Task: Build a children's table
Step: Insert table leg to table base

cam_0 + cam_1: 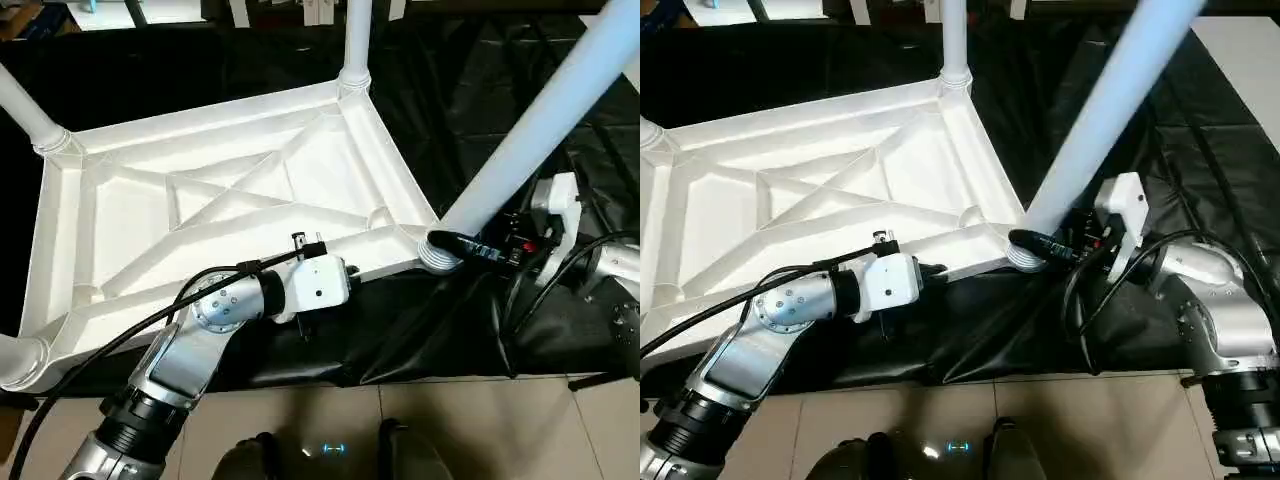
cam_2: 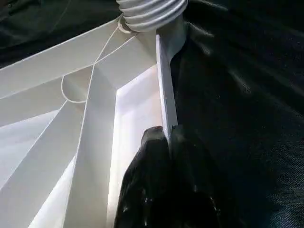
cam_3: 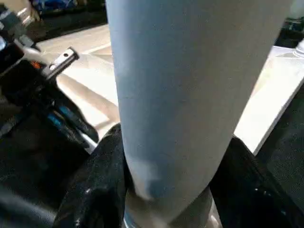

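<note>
The children's table lies upside down on black cloth, its white X-ribbed tabletop [image 1: 130,200] facing up. A leg stands in the far corner socket [image 1: 357,40], and others rise at the far left [image 1: 25,110] and near left [image 1: 15,360]. A long white leg [image 1: 540,120] leans up and to the right from the near right corner socket [image 1: 438,255]. My left gripper [image 2: 167,135] is shut on the tabletop's thin near rim [image 2: 164,85], a short way left of that socket. My right gripper [image 1: 1035,245] is closed around the base of the leaning leg [image 3: 190,95], one black finger [image 3: 102,180] on each side.
The black-draped work table [image 1: 440,330] ends just in front of the tabletop, with tiled floor [image 1: 470,430] below its front edge. Black cables [image 1: 1090,290] loop from my right wrist, and another cable trails along my left forearm [image 1: 190,350].
</note>
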Robot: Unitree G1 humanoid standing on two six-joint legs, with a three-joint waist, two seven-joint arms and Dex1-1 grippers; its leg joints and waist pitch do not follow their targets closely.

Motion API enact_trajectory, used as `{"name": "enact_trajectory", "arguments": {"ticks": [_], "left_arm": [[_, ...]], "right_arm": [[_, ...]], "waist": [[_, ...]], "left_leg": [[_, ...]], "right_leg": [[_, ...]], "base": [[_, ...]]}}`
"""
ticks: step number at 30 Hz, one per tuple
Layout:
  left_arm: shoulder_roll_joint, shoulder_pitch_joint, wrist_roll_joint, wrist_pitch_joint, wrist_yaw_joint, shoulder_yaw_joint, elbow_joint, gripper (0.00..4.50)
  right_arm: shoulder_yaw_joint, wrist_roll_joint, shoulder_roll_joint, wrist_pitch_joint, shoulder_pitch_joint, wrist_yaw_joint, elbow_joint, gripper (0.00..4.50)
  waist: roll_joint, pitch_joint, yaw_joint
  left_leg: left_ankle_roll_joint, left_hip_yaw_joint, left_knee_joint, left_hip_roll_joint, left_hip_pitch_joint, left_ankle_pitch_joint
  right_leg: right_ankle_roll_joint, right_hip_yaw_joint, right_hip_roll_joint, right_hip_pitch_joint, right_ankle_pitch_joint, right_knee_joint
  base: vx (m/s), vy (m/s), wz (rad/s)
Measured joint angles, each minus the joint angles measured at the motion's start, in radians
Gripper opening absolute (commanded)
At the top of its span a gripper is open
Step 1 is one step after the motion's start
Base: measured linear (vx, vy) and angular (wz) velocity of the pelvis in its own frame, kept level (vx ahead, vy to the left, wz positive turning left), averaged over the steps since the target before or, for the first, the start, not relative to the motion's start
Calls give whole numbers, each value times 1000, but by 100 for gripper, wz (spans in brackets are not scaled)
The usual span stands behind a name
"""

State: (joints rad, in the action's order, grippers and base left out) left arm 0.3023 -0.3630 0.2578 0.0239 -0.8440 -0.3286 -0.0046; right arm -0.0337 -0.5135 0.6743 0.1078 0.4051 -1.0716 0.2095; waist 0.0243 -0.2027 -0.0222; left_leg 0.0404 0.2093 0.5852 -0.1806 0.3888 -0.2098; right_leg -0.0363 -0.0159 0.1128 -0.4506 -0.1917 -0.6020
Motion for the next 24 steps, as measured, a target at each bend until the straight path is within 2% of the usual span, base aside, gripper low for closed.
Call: {"name": "enact_trajectory", "arguments": {"ticks": [6,13,24], "left_arm": [[6,1,-9,-3,-35,-1,-4,0],[22,1,-38,-2,-71,-6,-5,0],[24,-54,-40,-1,-92,-30,53,0]], "right_arm": [[7,54,1,-49,28,-5,61,190],[8,59,12,-62,35,-21,82,190],[9,74,24,-74,3,-92,61,190]], "waist": [[-10,1,1],[-13,1,2],[-19,3,19]], "left_leg": [[0,0,1,0,0,0],[0,0,4,-1,-2,0],[-1,0,7,-5,-6,2]], "right_leg": [[0,0,0,0,0,-1],[4,-1,0,0,-2,-7],[6,2,0,7,-1,-8]], "base": [[0,0,0],[0,0,0],[0,0,0]]}}
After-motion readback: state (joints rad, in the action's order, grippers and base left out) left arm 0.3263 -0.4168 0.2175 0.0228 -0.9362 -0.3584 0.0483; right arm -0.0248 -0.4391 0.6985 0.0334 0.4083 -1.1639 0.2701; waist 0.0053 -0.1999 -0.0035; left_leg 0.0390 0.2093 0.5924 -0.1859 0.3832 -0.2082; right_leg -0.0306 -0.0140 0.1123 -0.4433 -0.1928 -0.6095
